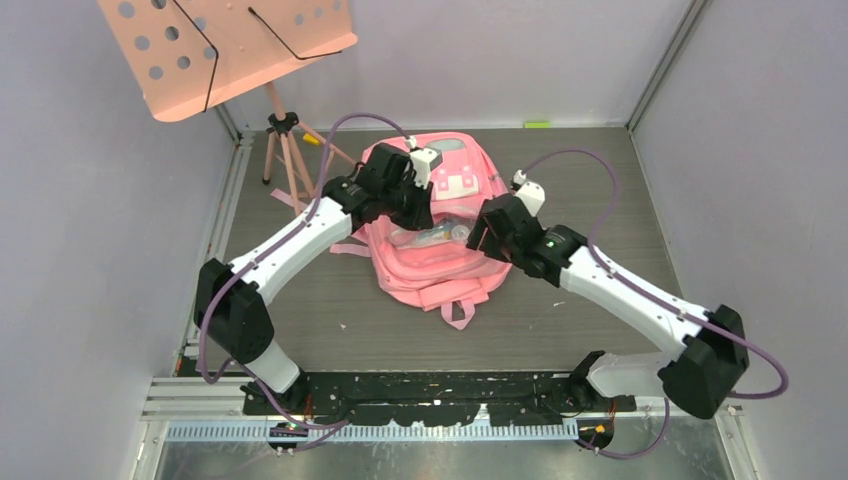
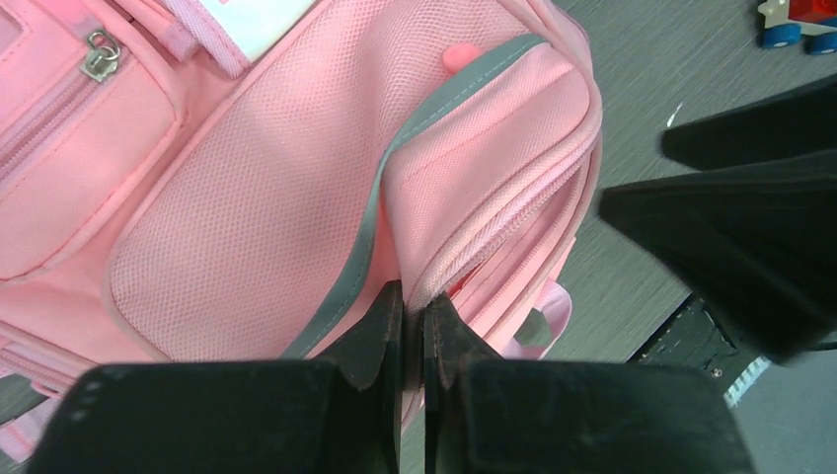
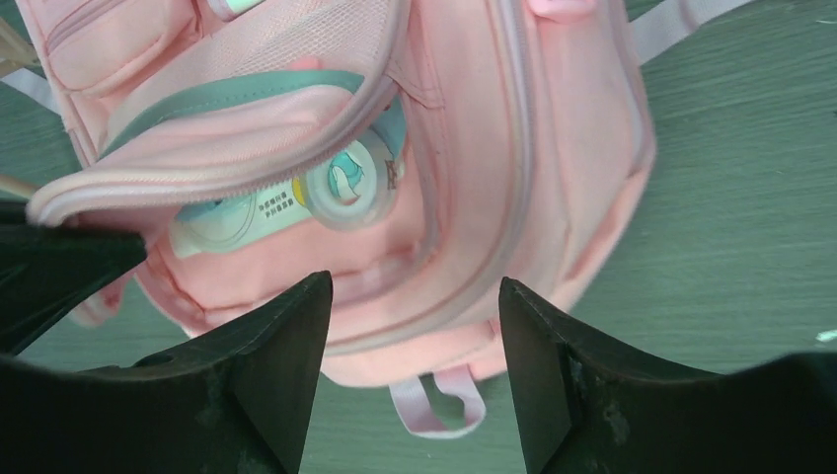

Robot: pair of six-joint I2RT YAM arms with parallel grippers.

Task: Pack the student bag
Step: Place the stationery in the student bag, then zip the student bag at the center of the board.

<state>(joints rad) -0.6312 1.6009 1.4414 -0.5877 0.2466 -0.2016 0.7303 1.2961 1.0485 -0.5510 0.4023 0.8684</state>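
large soft pink fabric backpack [image 1: 440, 270]: middle hidden under left arm [image 1: 300, 235] and right arm [image 1: 620, 290] in top view. Inside its opening, clear tape roll [image 3: 350, 183] and pale green-white flat pack [image 3: 227, 222] half under flap, print unreadable. Right of backpack, blue-wheeled toy [image 2: 785, 30] cut by edge. Left of backpack, salmon perforated music stand [image 1: 230, 45] cropped at top.

White arm links [image 1: 290, 245], black joints [image 1: 232, 310], purple cables [image 1: 372, 114], black fingers [image 3: 286, 346]
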